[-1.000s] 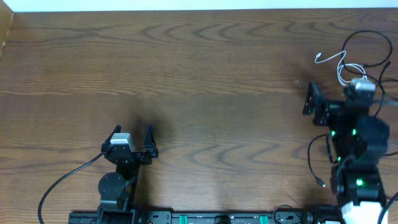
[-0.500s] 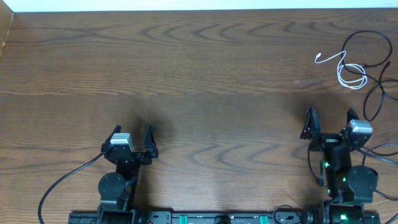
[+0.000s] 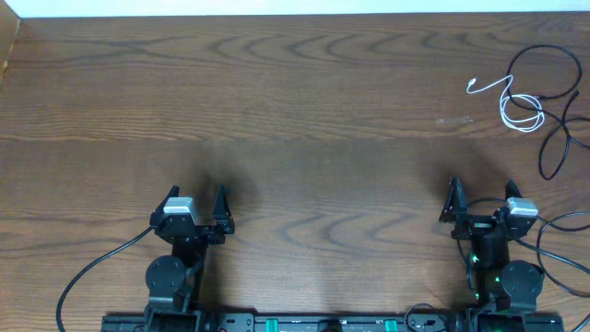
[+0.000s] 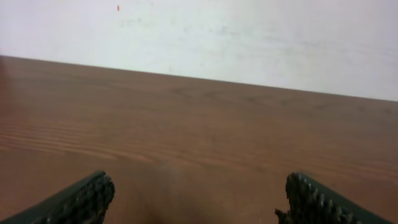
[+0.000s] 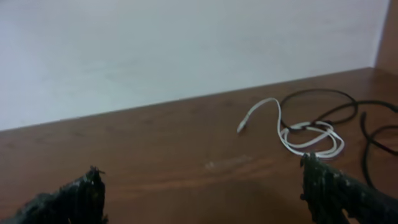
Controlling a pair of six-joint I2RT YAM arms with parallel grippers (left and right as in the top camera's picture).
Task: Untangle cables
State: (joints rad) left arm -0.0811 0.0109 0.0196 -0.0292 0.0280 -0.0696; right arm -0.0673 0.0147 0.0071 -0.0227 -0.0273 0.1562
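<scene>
A short white cable (image 3: pixel 513 102) lies coiled at the far right of the table, its plug end pointing left. A thin black cable (image 3: pixel 544 72) loops around and through it and runs off toward the right edge. Both show in the right wrist view, the white cable (image 5: pixel 309 138) ahead right and the black cable (image 5: pixel 329 104) behind it. My right gripper (image 3: pixel 479 195) is open and empty near the front right, well short of the cables. My left gripper (image 3: pixel 196 202) is open and empty at the front left, with only bare wood ahead of it.
The wooden table (image 3: pixel 295 120) ends at a white wall along the far edge. Thicker black arm wires curve over the table at the front left (image 3: pixel 92 267) and front right (image 3: pixel 562 231). A faint pale smudge (image 3: pixel 456 119) marks the wood left of the cables.
My right arm has pulled back from beside the cables toward the front edge, with its gripper open. The cables lie as before. The left arm has not moved.
</scene>
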